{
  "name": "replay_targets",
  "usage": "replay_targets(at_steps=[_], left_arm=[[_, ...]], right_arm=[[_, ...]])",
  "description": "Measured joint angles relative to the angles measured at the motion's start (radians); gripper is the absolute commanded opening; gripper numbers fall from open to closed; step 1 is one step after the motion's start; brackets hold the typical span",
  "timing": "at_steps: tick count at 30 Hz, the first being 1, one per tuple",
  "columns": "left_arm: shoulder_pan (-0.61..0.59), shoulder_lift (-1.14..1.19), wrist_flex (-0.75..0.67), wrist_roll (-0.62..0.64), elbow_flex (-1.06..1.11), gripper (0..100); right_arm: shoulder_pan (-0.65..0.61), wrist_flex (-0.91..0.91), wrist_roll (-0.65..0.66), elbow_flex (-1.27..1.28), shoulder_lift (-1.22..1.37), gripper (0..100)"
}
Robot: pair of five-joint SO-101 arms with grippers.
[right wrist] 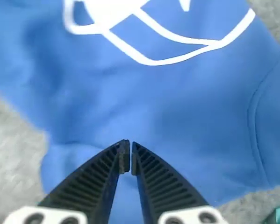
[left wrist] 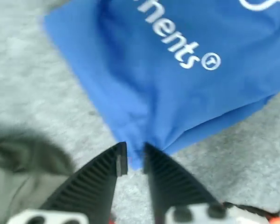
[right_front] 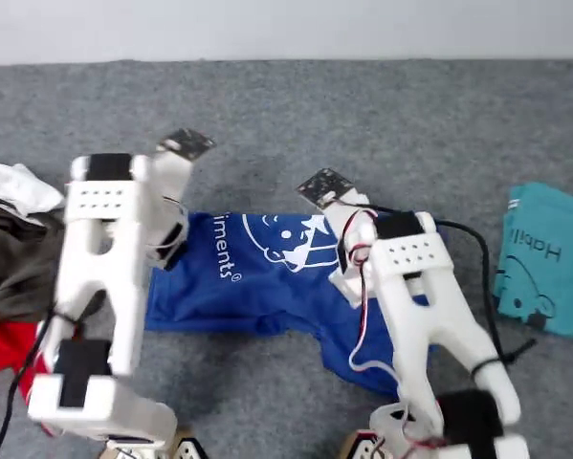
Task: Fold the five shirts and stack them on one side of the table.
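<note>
Blue shirt (right_front: 257,277) under left tool (left wrist: 135,157) and right tool (right wrist: 130,157); teal shirt (right_front: 544,263), shirt pile (right_front: 9,258) flanking.

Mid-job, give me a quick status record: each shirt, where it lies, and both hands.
blue shirt: spread mid-table, rumpled
left hand: closing at the blue shirt's corner, beside the heap
right hand: shut, tips at the blue shirt's print; grip unclear
teal shirt: apart, on the right arm's side
heap on the left arm's side: white shirt, olive shirt, red shirt, unfolded
table: grey cover
</note>
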Motion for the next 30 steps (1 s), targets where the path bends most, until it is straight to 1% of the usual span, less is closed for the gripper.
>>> replay_targets(at_steps=[2,5,8,11,15,20,24,27,30], left_arm=[[0.014,0.078,-0.005,0.002,0.0,2],[0.002,0.193,-0.006,0.005,0.0,2],[-0.04,0.276,-0.008,0.006,0.0,2],[-0.087,0.33,-0.009,-0.018,-0.003,2],[-0.115,0.344,-0.02,-0.031,-0.009,2],[-0.155,0.344,-0.025,-0.035,-0.043,2],[-0.161,0.344,0.031,-0.038,-0.106,2],[-0.164,0.344,0.043,-0.048,-0.15,2],[-0.164,0.296,0.044,-0.052,-0.176,2]], right_arm=[[0.029,-0.043,0.0,0.0,0.069,1.0],[0.069,-0.084,0.0,0.0,0.17,0.9],[0.104,-0.094,0.0,0.0,0.252,0.9],[0.14,-0.095,0.0,-0.014,0.296,0.9],[0.167,-0.094,0.051,-0.032,0.318,0.9],[0.206,-0.086,0.069,-0.035,0.318,0.9],[0.215,0.008,0.097,-0.072,0.322,0.9],[0.229,0.08,0.1,-0.13,0.305,0.9],[0.233,0.121,0.1,-0.213,0.253,1.1]])
